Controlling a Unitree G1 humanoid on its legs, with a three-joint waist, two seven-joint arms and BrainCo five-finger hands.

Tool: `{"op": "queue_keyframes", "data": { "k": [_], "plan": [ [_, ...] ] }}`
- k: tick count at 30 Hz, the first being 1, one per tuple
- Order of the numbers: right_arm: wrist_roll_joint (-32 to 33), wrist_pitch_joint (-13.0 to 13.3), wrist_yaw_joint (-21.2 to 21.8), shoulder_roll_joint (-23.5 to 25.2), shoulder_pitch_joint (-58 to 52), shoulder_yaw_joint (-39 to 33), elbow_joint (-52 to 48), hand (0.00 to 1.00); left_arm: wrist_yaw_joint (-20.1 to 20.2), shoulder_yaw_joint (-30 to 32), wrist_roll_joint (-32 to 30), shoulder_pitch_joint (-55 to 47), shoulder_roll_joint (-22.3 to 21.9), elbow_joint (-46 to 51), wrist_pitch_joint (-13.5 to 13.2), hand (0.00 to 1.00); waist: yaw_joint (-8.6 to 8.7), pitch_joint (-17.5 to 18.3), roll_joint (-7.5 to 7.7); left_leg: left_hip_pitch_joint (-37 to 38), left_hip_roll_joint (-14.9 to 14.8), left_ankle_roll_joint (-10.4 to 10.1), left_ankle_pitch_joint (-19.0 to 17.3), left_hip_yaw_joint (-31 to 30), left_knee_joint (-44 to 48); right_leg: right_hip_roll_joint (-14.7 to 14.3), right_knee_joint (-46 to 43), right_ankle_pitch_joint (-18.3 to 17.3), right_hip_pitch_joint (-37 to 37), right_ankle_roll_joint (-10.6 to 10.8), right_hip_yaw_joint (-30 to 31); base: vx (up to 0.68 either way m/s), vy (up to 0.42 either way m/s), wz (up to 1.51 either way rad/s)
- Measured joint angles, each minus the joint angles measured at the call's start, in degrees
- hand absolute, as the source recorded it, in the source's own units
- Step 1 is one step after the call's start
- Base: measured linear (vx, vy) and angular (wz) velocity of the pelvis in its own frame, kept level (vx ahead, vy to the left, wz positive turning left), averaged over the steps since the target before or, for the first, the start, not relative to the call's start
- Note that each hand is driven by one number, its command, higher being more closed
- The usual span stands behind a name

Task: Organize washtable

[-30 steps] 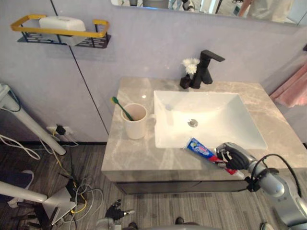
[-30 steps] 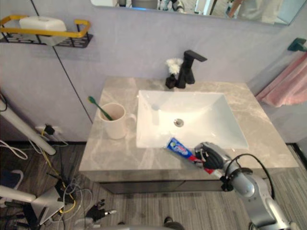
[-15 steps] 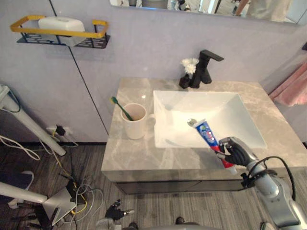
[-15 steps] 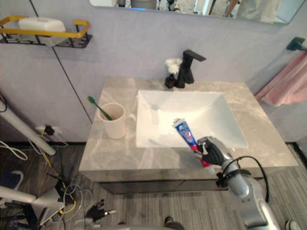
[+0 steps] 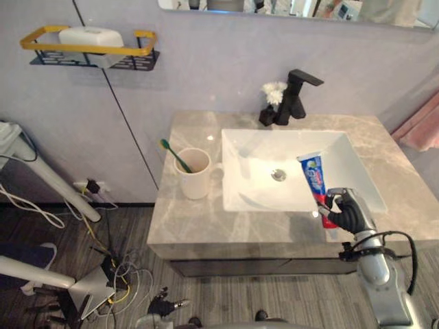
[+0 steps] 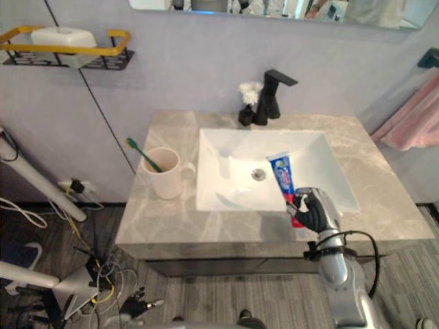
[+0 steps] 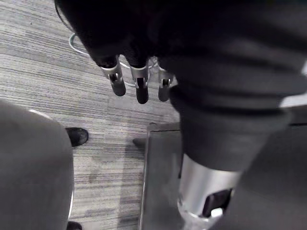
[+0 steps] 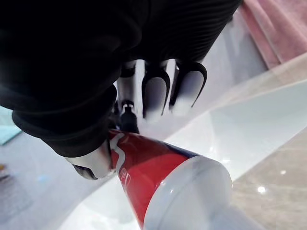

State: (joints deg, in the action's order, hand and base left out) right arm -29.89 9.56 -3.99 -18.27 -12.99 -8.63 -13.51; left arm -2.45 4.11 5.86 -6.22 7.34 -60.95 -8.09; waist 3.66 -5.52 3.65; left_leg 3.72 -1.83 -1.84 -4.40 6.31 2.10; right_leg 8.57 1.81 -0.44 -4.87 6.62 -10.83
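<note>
My right hand is shut on a blue, red and white toothpaste tube, holding it nearly upright by its capped red end over the front right rim of the white sink. The tube's red end and white cap show close in the right wrist view, below the curled fingers. A cream mug with a green toothbrush stands on the marble counter left of the sink. My left hand hangs low over the floor, fingers relaxed and straight.
A black faucet and a small black vase with white flowers stand behind the sink. A yellow-railed wall shelf holds a white box. Pink towels hang at the right. Cables and a power strip lie on the floor left.
My right hand has swung the toothpaste tube from lying nearly flat along the sink's front rim to standing nearly upright, and moved a little to the right.
</note>
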Motion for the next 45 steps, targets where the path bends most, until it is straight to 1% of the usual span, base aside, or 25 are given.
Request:
{"op": "queue_keyframes", "data": {
  "k": [4,7,9,10,12,14,17,18,19,21,22,25,26,28,30,31,33,34,36,37,38,41,42,43,45],
  "plan": [
    [0.1,0.3,-1.2,1.2,-0.4,0.0,-2.9,1.0,-1.5,6.4,-0.1,-2.5,0.3,3.0,0.0,0.0,-0.1,-0.3,-0.5,0.0,0.0,0.0,0.0,-0.1,-0.1,0.0,0.1,0.0,-0.1,0.0,-0.1,0.0,0.0,0.0],
    [0.2,1.4,-1.2,1.5,-1.8,0.0,-6.8,1.0,-3.0,14.2,0.4,-4.7,0.7,10.5,0.0,0.0,-1.29,-0.3,-0.59,0.0,0.0,0.0,0.0,-0.3,-0.3,0.0,0.3,0.0,-0.2,0.0,-0.4,-0.01,-0.014,0.05],
    [0.2,2.2,-1.2,1.7,-2.1,0.0,-9.1,1.0,-5.0,20.3,1.3,-5.7,1.3,20.3,-0.6,0.0,-1.52,-0.3,-0.54,-0.1,0.2,0.0,0.0,-1.4,-0.3,0.2,0.4,-0.1,-1.0,0.0,-1.5,0.0,-0.013,0.2],
    [0.2,2.5,-1.2,1.7,-2.1,0.0,-9.5,1.0,-5.4,21.6,1.4,-6.2,1.5,22.9,-1.0,0.0,-1.58,-0.3,-0.54,-0.1,0.3,0.0,0.0,-1.6,-0.3,0.2,0.4,-0.1,-0.9,0.0,-1.8,0.0,-0.005,0.18],
    [0.3,3.6,-1.2,1.9,-2.1,0.0,-10.9,1.0,-7.0,26.5,2.1,-6.4,2.8,33.8,-2.1,0.0,-2.43,-0.3,-0.53,-0.1,0.4,0.0,0.0,-1.7,-0.3,0.4,0.4,-0.1,-1.1,0.0,-1.9,0.0,0.002,0.04],
    [0.9,3.6,-1.1,2.2,-2.1,0.0,-11.1,1.0,-8.3,29.7,2.1,-6.2,3.6,41.3,-2.6,0.0,-2.97,-0.3,-0.51,0.0,0.6,0.0,0.0,-1.8,-0.2,0.6,0.4,-0.1,-1.5,0.0,-2.1,0.02,0.004,0.05],
    [1.4,3.6,-1.0,2.4,-1.5,0.2,-11.1,1.0,-10.5,31.9,1.9,-5.6,4.2,52.7,-4.0,0.0,-3.07,-0.1,-0.46,0.2,0.9,0.0,0.0,-2.5,-0.1,0.8,0.3,-0.1,-2.0,-0.1,-3.1,-0.01,0.002,0.12],
    [1.6,3.6,-1.0,2.6,-1.2,0.2,-11.2,1.0,-10.7,32.1,1.9,-5.5,4.2,54.5,-4.0,0.0,-3.16,-0.1,-0.43,0.2,0.9,0.0,0.0,-2.5,-0.1,0.8,0.3,-0.1,-2.0,-0.1,-3.1,-0.04,-0.01,0.03],
    [2.6,3.6,-1.0,3.7,0.2,0.2,-11.7,1.0,-12.2,32.0,1.1,-5.0,4.0,60.2,-4.3,0.0,-3.36,-0.1,-0.42,0.2,0.9,0.1,0.0,-2.6,-0.1,0.8,0.3,-0.1,-2.1,-0.1,-3.2,-0.03,-0.014,0.01],
    [2.8,3.6,-1.0,4.0,0.7,0.3,-12.6,1.0,-13.0,31.6,0.6,-4.9,3.6,64.5,-4.3,0.0,-3.39,0.0,-0.45,0.2,0.9,0.1,0.0,-2.6,0.0,0.8,0.3,-0.1,-2.1,-0.1,-3.2,-0.03,-0.017,0.02],
    [3.1,3.6,-1.0,4.4,2.0,0.7,-13.3,1.0,-14.0,30.1,0.1,-4.8,2.7,71.8,-4.7,0.0,-3.48,0.0,-0.49,0.5,0.9,0.1,0.0,-2.8,0.0,0.7,0.3,-0.1,-2.5,-0.1,-3.3,-0.02,-0.018,0.05],
    [4.5,3.6,-1.1,4.4,2.7,1.3,-13.9,1.0,-14.4,26.5,-1.7,-4.6,2.3,78.8,-6.0,0.0,-3.73,0.5,-0.85,0.7,0.9,0.1,0.0,-3.0,0.0,0.8,0.4,-0.1,-2.9,-0.1,-3.5,-0.01,-0.008,0.03],
    [4.9,3.6,-1.1,4.4,3.0,2.5,-14.5,1.0,-14.3,23.4,-2.1,-4.2,2.3,83.8,-6.7,0.0,-3.98,0.8,-1.1,0.7,0.9,0.1,0.0,-3.0,0.0,0.8,0.4,-0.1,-2.9,-0.1,-3.5,-0.04,-0.017,0.0],
    [5.1,3.6,-1.0,4.4,3.4,3.8,-14.7,1.0,-14.1,19.3,-2.0,-3.6,2.2,88.3,-7.8,0.0,-4.24,1.0,-1.39,0.7,0.9,0.1,0.1,-3.0,0.0,0.8,0.4,-0.1,-2.9,-0.1,-3.5,-0.04,-0.017,0.0],
    [5.1,3.6,-1.0,4.4,4.4,5.8,-14.7,1.0,-12.2,12.5,-0.9,-3.3,2.2,93.2,-9.9,0.0,-4.21,1.5,-2.03,0.9,0.9,0.2,0.1,-3.1,0.0,0.8,0.4,-0.1,-3.1,-0.1,-3.5,-0.04,-0.015,0.01],
    [5.1,3.6,-1.0,4.4,4.6,6.1,-14.7,1.0,-11.5,11.0,0.0,-3.2,2.1,93.8,-10.3,0.0,-4.2,1.6,-2.18,1.0,0.9,0.2,0.1,-3.1,0.0,0.8,0.4,-0.1,-3.1,-0.1,-3.5,-0.04,-0.016,0.01],
    [5.1,3.6,-1.0,4.4,5.5,7.7,-14.7,1.0,-8.8,4.2,3.4,-1.7,2.1,94.7,-10.9,0.0,-4.15,2.0,-2.65,1.1,0.9,0.3,0.4,-3.2,-0.1,0.7,0.4,-0.1,-3.1,-0.1,-3.6,-0.05,-0.018,0.02],
    [5.1,3.6,-1.0,4.4,5.8,8.1,-14.7,1.0,-8.5,2.6,3.9,-1.2,2.0,94.7,-10.9,0.0,-4.11,2.0,-2.69,1.1,0.9,0.3,0.5,-3.2,-0.1,0.7,0.4,-0.1,-3.1,-0.1,-3.6,-0.06,-0.02,0.02],
    [5.1,3.6,-1.0,4.4,7.4,9.9,-14.7,1.0,-6.3,-3.4,6.5,0.2,2.1,94.6,-10.7,0.0,-3.63,2.1,-2.62,1.2,0.9,0.3,0.7,-3.2,-0.2,0.6,0.4,-0.1,-3.1,-0.1,-3.6,-0.06,-0.018,0.01],
    [5.1,3.5,-1.0,4.3,7.7,10.3,-14.7,1.0,-5.8,-4.7,7.5,0.6,2.2,94.6,-10.6,0.0,-3.5,2.1,-2.58,1.2,0.9,0.3,0.8,-3.2,-0.3,0.6,0.4,-0.1,-3.1,-0.1,-3.6,-0.06,-0.016,0.0],
    [5.1,3.5,-1.0,4.3,8.6,11.1,-14.7,1.0,-4.7,-6.8,9.5,1.6,2.3,94.2,-10.2,0.0,-3.06,2.1,-2.5,1.3,0.9,0.3,1.0,-3.2,-0.4,0.5,0.4,-0.1,-3.1,-0.1,-3.6,-0.05,-0.012,0.0],
    [5.1,3.2,-1.1,4.2,10.2,12.1,-14.7,1.0,-2.9,-11.0,12.8,6.1,3.1,90.4,-9.4,0.0,-2.96,2.2,-2.35,2.1,0.9,0.2,2.1,-3.1,-2.2,0.4,0.3,0.0,-3.0,-0.2,-3.4,-0.06,-0.019,-0.03],
    [5.1,3.0,-1.2,4.1,10.7,12.3,-14.7,1.0,-2.6,-11.8,13.3,6.8,3.3,89.5,-8.9,0.0,-2.96,2.3,-2.3,2.1,0.9,0.2,2.1,-3.0,-2.2,0.4,0.3,0.1,-2.9,-0.2,-3.4,-0.07,-0.015,-0.08],
    [5.1,2.7,-1.5,3.5,12.5,13.8,-14.4,1.0,-2.5,-14.2,14.6,8.6,4.2,86.9,-7.9,0.0,-2.67,2.4,-2.12,2.2,0.9,0.1,2.1,-2.7,-2.2,0.3,0.4,0.1,-2.8,-0.3,-3.1,-0.04,-0.007,-0.09],
    [5.1,2.7,-1.5,2.9,13.4,14.5,-14.4,1.0,-2.3,-15.5,16.2,9.8,4.5,85.5,-7.0,0.0,-2.57,2.3,-2.0,2.2,0.8,0.1,2.1,-2.6,-2.2,0.2,0.4,0.2,-2.8,-0.3,-3.0,-0.02,-0.007,-0.06]
  ]
}}
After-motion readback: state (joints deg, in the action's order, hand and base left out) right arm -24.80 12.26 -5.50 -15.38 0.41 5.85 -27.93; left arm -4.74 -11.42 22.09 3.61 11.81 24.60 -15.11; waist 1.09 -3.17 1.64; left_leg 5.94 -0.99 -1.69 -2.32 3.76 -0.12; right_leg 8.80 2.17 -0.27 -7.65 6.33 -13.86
